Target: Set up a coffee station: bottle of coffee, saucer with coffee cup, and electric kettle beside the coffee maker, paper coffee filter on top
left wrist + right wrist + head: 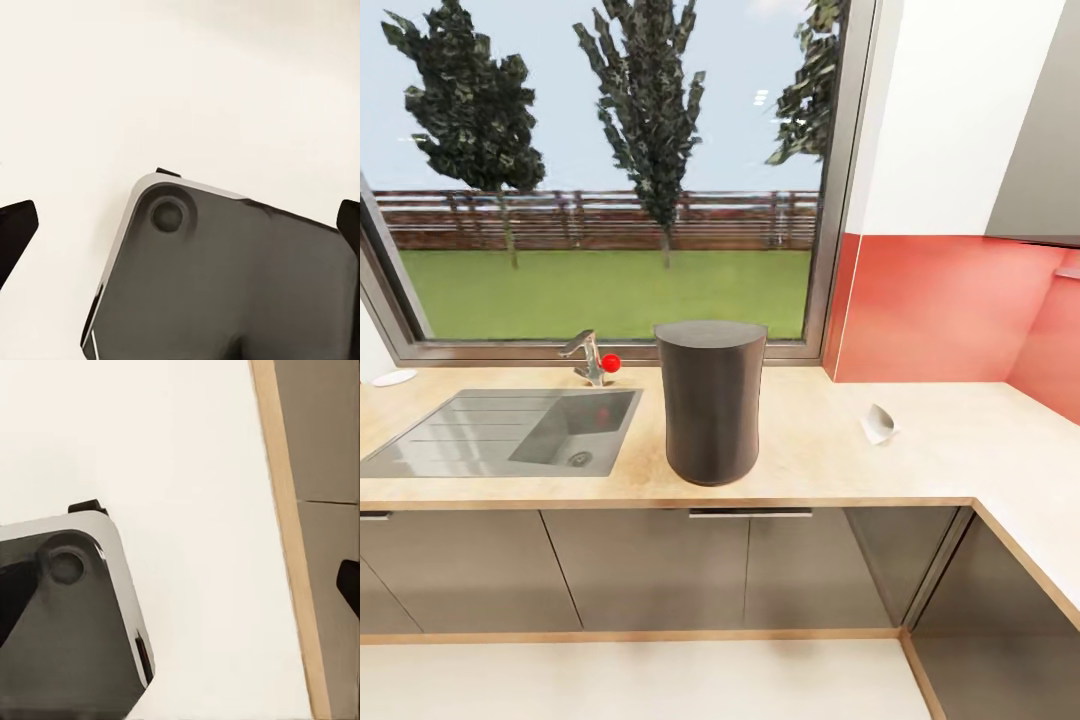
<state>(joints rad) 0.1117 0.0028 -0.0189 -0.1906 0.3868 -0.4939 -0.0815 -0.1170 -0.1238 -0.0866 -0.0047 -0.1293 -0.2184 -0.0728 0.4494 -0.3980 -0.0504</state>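
The tall, dark grey matte cylinder of the coffee maker (710, 400) is standing upright on the long light wood-grain kitchen countertop (920, 460), close to the front edge and just beside the right end of the sunken grey steel sink (510, 432). Behind the sink's basin a small chrome tap (586, 355) with a red knob is sitting against the window sill. To the coffee maker's right, well apart from it, a small white folded paper coffee filter (878, 423) is lying on the worktop. At the far left edge, by the window frame, a flat round white saucer (394, 378) is resting on the counter. Grey cabinet fronts (660, 565) are running below the worktop, which is turning a corner at the right under a red splashback (950, 310). A large window (610, 170) behind is looking onto grass, trees and a fence.

In the left wrist view the left gripper (180, 225) is hanging over pale floor and a grey part of the robot's base (225, 277), its dark fingertips showing at opposite edges, so the jaws are standing wide apart. In the right wrist view the right gripper (180, 585) is likewise spread wide, with a wooden plinth strip (289, 540) running beside the floor.
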